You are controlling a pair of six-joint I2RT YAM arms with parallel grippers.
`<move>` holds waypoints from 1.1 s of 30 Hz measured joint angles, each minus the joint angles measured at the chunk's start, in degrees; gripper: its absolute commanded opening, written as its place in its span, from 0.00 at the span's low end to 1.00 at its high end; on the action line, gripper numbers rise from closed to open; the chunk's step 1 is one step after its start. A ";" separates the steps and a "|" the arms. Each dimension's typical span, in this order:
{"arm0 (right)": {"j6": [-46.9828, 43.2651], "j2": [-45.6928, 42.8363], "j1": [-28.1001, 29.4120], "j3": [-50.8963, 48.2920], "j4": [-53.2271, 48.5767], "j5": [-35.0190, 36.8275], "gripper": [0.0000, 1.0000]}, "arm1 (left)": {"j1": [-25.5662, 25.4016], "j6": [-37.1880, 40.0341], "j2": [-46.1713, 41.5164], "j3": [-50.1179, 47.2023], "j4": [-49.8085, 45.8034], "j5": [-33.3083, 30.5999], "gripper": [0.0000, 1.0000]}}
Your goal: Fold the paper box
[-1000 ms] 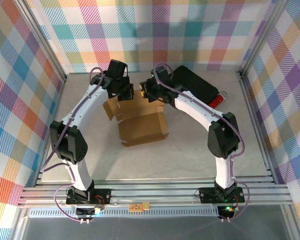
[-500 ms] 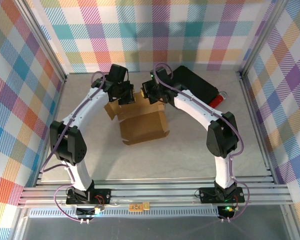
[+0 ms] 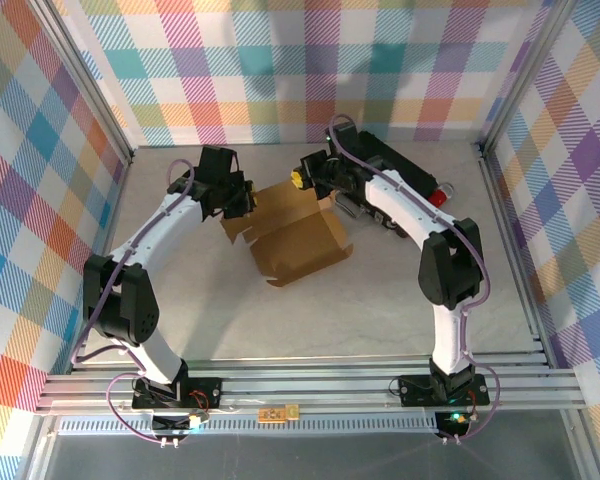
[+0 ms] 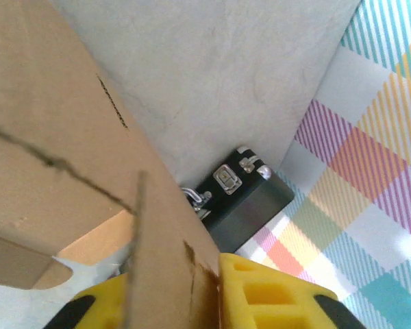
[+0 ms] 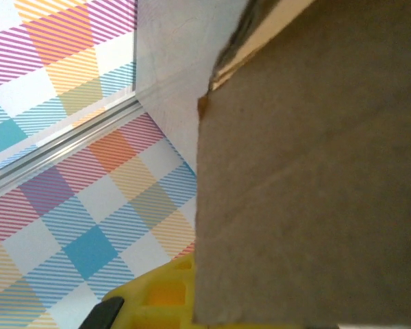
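We see the box (image 3: 298,240) held up above the table (image 3: 360,310) just left of the case (image 3: 408,166) and a little nearer to the arm bases than it. It is partly folded: its broad brown panel is flat, and flaps stand up along the edge that faces the case and along the side turned away from it.

The right gripper (image 3: 305,180) sits between the case and the box, at the box corner closest to the case. Its jaws are closed tight. In the wrist view a cardboard flap lies flush against the inner face of its yellow finger (image 5: 157,295) and hides the other finger, so we read it as pinching that flap.

The left gripper (image 3: 242,200) is on the far side of the box from the case, at the box's left flap. In its wrist view the cardboard fills the gap between the two yellow fingers (image 4: 274,295) and the jaws are closing on it. Beyond that flap we see the case's latches.

A small red object (image 3: 438,195) lies just beside the case, at its right end.
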 measured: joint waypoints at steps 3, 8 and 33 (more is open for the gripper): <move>-1.09 0.46 -0.74 -0.04 0.09 -2.47 0.00 | -0.24 -0.22 -0.31 0.00 0.66 -1.01 0.00; -2.51 0.68 -1.05 -1.60 1.99 -4.37 0.33 | -1.57 -1.07 -0.39 0.00 -0.79 -3.08 0.00; 2.25 -6.01 5.57 -17.70 18.05 7.04 0.23 | -5.05 -7.56 -2.80 -3.17 -2.36 -7.54 0.00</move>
